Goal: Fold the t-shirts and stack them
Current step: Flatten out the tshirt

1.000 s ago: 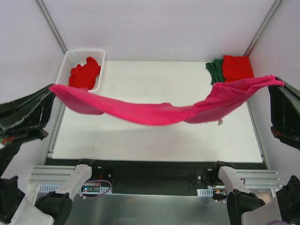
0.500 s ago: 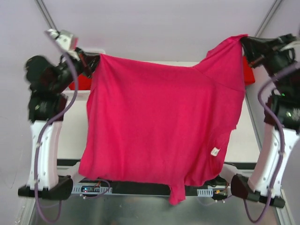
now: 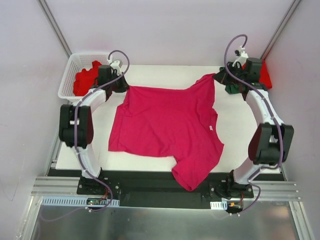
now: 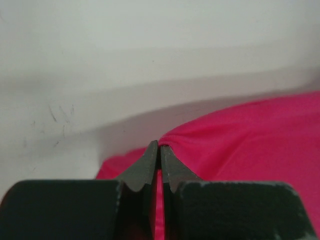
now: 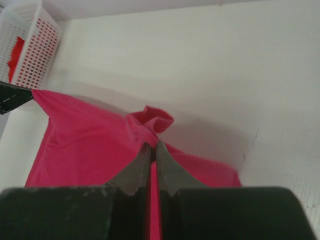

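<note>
The magenta-pink t-shirt (image 3: 167, 127) is spread over the white table (image 3: 250, 145), its far edge held up and its lower part hanging over the near edge. My left gripper (image 3: 125, 88) is shut on its far left corner; in the left wrist view the jaws (image 4: 159, 145) pinch the pink cloth (image 4: 250, 145). My right gripper (image 3: 216, 78) is shut on the far right corner, and in the right wrist view (image 5: 153, 145) bunched pink cloth (image 5: 85, 135) sits at the tips. A bright red t-shirt (image 3: 88, 80) lies crumpled in the basket. A folded red t-shirt (image 3: 263, 75) lies on a dark green one (image 3: 230, 85) at the far right.
The white lattice basket (image 3: 70, 75) stands at the far left corner and also shows in the right wrist view (image 5: 32, 47). Both arms reach along the table's sides to its far edge. Grey walls close in the back and sides.
The pink t-shirt hung stretched in the air between the raised grippers. Both arms have lowered to the far side and the shirt's lower part now lies on the table, its far edge still held up.
</note>
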### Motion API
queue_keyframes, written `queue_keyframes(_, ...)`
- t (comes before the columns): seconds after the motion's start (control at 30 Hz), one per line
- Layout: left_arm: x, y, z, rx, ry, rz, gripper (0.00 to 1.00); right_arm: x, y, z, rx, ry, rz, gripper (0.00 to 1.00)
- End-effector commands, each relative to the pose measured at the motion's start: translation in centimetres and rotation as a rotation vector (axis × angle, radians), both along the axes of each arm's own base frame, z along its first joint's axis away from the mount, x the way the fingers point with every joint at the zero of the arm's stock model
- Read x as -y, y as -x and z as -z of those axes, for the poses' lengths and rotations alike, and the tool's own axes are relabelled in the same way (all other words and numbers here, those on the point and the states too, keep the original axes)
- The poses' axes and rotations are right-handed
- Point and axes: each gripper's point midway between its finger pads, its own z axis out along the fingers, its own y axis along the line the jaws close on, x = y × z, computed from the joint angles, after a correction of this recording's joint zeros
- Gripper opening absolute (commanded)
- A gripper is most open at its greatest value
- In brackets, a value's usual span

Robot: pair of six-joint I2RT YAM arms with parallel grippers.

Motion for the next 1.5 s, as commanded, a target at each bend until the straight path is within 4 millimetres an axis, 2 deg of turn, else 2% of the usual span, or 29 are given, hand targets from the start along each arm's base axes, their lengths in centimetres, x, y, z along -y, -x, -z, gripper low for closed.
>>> queue_keyframes(0.0, 0.4, -4.6, -2.4, 0.115, 0.066, -0.020, 0.00, -0.1, -3.9, 0.4, 0.073, 0.055, 0.005, 0.01)
queue_keyframes(0.03, 0.6, -5.6, -2.2, 0.117, 0.072, -0.015, 0.00, -0.1, -4.3, 0.6, 0.067, 0.056, 0.008, 0.01)
queue_keyframes(0.07, 0.7, -6.1, -2.3, 0.120, 0.076, -0.014, 0.00, -0.4, -4.7, 0.3, 0.072, 0.059, 0.004, 0.01)
queue_keyframes(0.2, 0.7, -7.7, -1.5, 0.113, 0.067, -0.011, 0.00, -0.4, -6.2, 1.3, 0.042, 0.081, 0.013, 0.01)
queue_keyframes(0.4, 0.3, -9.5, -1.6, 0.145, 0.034, -0.029, 0.00, 0.4, -7.2, 1.6, 0.036, 0.121, 0.052, 0.01)
queue_keyframes(0.47, 0.2, -10.4, -1.6, 0.157, 0.022, -0.022, 0.00, 0.5, -7.4, 2.5, 0.012, 0.132, 0.051, 0.01)
queue_keyframes(0.5, 0.3, -10.6, -1.7, 0.164, 0.017, -0.014, 0.00, 0.5, -7.7, 2.2, 0.016, 0.133, 0.050, 0.01)
queue_keyframes(0.7, 0.1, -12.2, -1.1, 0.165, -0.005, -0.013, 0.00, 0.7, -7.9, 3.6, -0.015, 0.149, 0.056, 0.01)
queue_keyframes(0.77, -0.1, -12.6, -0.9, 0.169, -0.017, -0.019, 0.09, 1.0, -8.1, 3.9, -0.020, 0.166, 0.067, 0.02)
queue_keyframes(0.8, -0.2, -12.8, -1.1, 0.175, -0.030, -0.023, 0.23, 1.2, -8.1, 4.0, -0.028, 0.173, 0.076, 0.05)
queue_keyframes(0.83, -0.5, -13.0, -1.4, 0.179, -0.037, -0.034, 0.78, 1.3, -8.2, 3.9, -0.027, 0.176, 0.078, 0.11)
queue_keyframes(0.87, -0.9, -12.9, -1.3, 0.161, -0.047, -0.057, 0.99, 1.3, -8.0, 3.9, -0.032, 0.183, 0.078, 0.25)
queue_keyframes(0.9, -1.3, -13.0, -1.6, 0.164, -0.054, -0.083, 0.99, 1.7, -8.0, 3.6, -0.029, 0.197, 0.097, 0.29)
queue_keyframes(0.97, -1.8, -12.5, -3.0, 0.182, -0.068, -0.110, 0.99, 1.8, -7.5, 3.7, -0.036, 0.211, 0.108, 0.40)
queue_keyframes(1.03, -1.9, -11.6, -5.0, 0.207, -0.065, -0.116, 0.99, 2.3, -7.0, 2.6, -0.017, 0.225, 0.136, 0.49)
queue_keyframes(1.07, -2.1, -11.3, -5.8, 0.217, -0.066, -0.119, 0.99, 2.4, -6.6, 2.8, -0.023, 0.228, 0.141, 0.62)
queue_keyframes(1.17, -2.1, -9.6, -8.2, 0.246, -0.062, -0.117, 0.99, 2.9, -6.0, 1.7, -0.007, 0.235, 0.169, 0.72)
queue_keyframes(1.27, -1.9, -7.5, -10.6, 0.268, -0.037, -0.110, 0.99, 3.1, -5.0, 0.8, 0.002, 0.234, 0.191, 0.77)
queue_keyframes(1.3, -1.7, -6.2, -11.3, 0.265, -0.014, -0.105, 0.99, 3.3, -4.6, 1.1, -0.010, 0.234, 0.196, 0.78)
queue_keyframes(1.33, -1.4, -5.5, -11.7, 0.266, 0.002, -0.091, 0.99, 3.2, -4.1, 0.3, 0.003, 0.223, 0.203, 0.78)
queue_keyframes(1.4, -0.5, -3.1, -12.3, 0.249, 0.052, -0.061, 0.99, 3.1, -3.4, 0.1, 0.001, 0.212, 0.205, 0.79)
queue_keyframes(1.43, -0.1, -2.2, -12.5, 0.243, 0.068, -0.049, 0.99, 3.2, -2.9, 0.6, -0.014, 0.211, 0.209, 0.80)
queue_keyframes(1.47, 0.2, -1.5, -12.5, 0.237, 0.078, -0.041, 0.99, 2.3, -2.3, 0.0, -0.005, 0.198, 0.196, 0.80)
